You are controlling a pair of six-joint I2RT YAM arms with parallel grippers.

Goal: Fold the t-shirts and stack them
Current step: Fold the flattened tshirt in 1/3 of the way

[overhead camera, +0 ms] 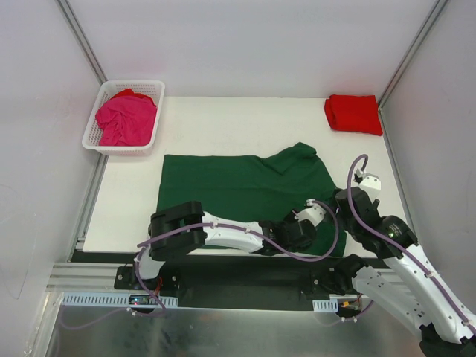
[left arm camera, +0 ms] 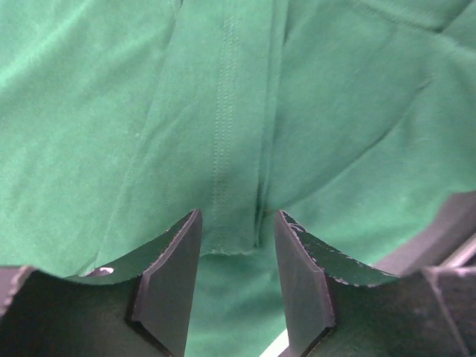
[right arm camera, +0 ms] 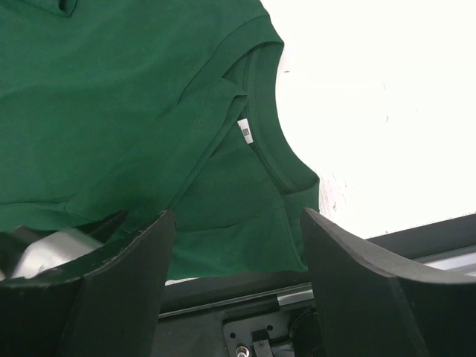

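Green t-shirt (overhead camera: 223, 190) spread on table (overhead camera: 223, 123), near edge. Left tool (left arm camera: 236, 260) apart, straddling stitched fold (left arm camera: 223, 149), likely to pinch it. Right tool (right arm camera: 238, 253) apart above collar (right arm camera: 268, 141). Red t-shirt (overhead camera: 354, 114) folded at far right corner; pink t-shirt (overhead camera: 126, 119) in basket (overhead camera: 123, 149).

White worktop (overhead camera: 223, 126), matte and pale. Dark green t-shirt (overhead camera: 230, 186) lay spread across the near middle, mostly flat, its near side running along the near edge. Its right part was rumpled, with a fold of cloth bunched up toward the centre right and the collar end by the near right corner. Bright red t-shirt (overhead camera: 353, 114) sat folded in the far right corner, well apart from the green one. White lattice basket (overhead camera: 119, 149) stood at the far left corner, near the green shirt's far left corner but not touching it
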